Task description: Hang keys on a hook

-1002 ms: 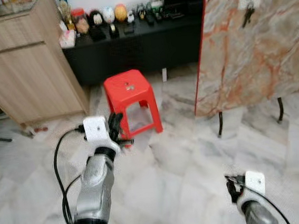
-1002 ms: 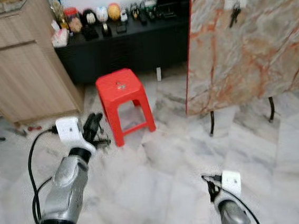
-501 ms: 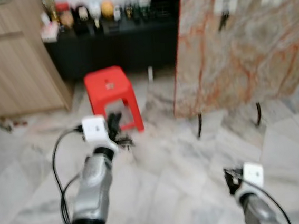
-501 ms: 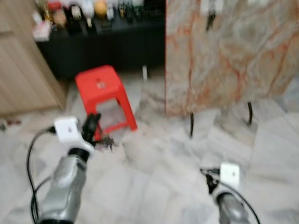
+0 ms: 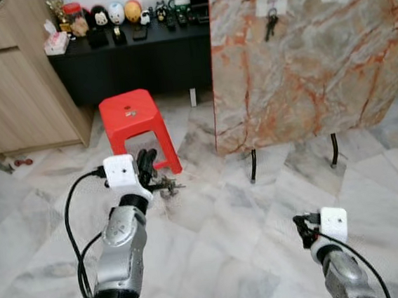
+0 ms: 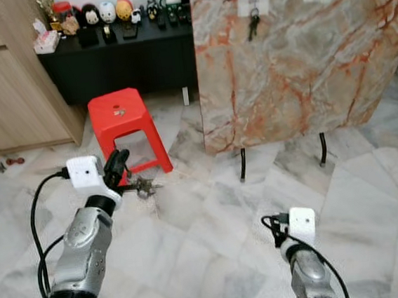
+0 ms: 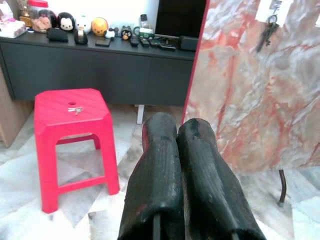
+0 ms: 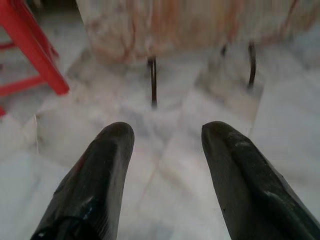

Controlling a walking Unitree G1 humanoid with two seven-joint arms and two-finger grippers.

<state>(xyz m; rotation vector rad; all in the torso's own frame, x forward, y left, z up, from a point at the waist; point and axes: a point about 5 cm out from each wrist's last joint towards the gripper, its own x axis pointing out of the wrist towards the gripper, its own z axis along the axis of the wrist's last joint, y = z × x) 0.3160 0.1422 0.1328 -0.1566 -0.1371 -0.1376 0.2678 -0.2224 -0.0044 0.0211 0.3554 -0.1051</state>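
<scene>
Well short of the marble board [image 5: 317, 60], the left claw [image 5: 147, 169] is clenched on the keys [image 5: 166, 188] dangling above the floor, the right claw [image 8: 165, 170] spread and idle, so walking could swing them loose before any hook [image 5: 271, 16] is reached.

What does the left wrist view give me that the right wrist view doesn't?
Left wrist alone: left gripper shut, small metal item on the red stool, black cabinet, hung keys on the marble board. Right wrist alone: right gripper open. Both: stool, board, floor.
</scene>
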